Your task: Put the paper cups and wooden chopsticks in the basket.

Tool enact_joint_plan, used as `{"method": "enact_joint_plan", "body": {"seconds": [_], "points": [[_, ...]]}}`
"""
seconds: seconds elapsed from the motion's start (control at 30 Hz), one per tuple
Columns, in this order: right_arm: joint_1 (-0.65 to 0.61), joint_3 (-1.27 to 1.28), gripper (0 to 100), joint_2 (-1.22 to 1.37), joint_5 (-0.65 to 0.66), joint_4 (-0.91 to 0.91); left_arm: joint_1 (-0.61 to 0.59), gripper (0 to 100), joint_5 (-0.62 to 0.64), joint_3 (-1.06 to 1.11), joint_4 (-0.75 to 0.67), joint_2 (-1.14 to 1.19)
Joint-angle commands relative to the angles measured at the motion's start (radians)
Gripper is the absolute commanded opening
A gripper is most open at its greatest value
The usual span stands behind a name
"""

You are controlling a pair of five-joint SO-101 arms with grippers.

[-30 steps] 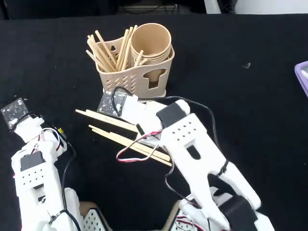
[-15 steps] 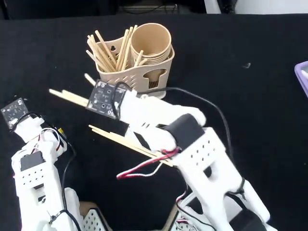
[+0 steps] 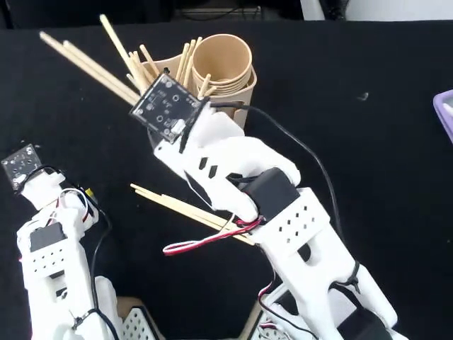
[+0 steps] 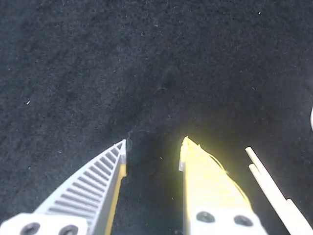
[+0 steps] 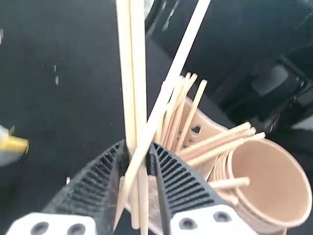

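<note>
We see a table [image 3: 382, 142] covered in black, slightly fuzzy cloth, with a small pale speck [image 3: 362, 95] toward its far right. A purple edge [image 3: 444, 113] shows at the table's right side. Beyond the far edge we make out dark gear [image 3: 219, 10] and a white surface [image 3: 396, 8].

We have the basket [image 3: 248, 88] at the far middle of the table [image 3: 368, 177]: paper cups [image 3: 223, 60] stacked in its right compartment, standing chopsticks [image 3: 185, 65] in its left. The right gripper [image 5: 139, 147] is at the basket's left front, clamped on a chopstick bundle [image 3: 85, 62] that sticks out far-left. Loose chopsticks [image 3: 177, 205] lie on the table nearer us, partly under the right arm [image 3: 297, 227]. The left gripper [image 4: 151, 147] is front left, jaws apart.
</note>
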Motion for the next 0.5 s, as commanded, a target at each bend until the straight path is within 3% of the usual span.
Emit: {"method": "enact_joint_plan", "body": {"seconds": [0.0,0.47], "points": [[-0.008,-0.01,1.1,-0.01,-0.028,-0.086,-0.013,18,0.008,-0.024,-0.017,-0.018],[0.018,-0.015,1.1,0.162,-0.029,-0.511,-0.013,18,0.008,-0.022,-0.017,-0.018]]}}
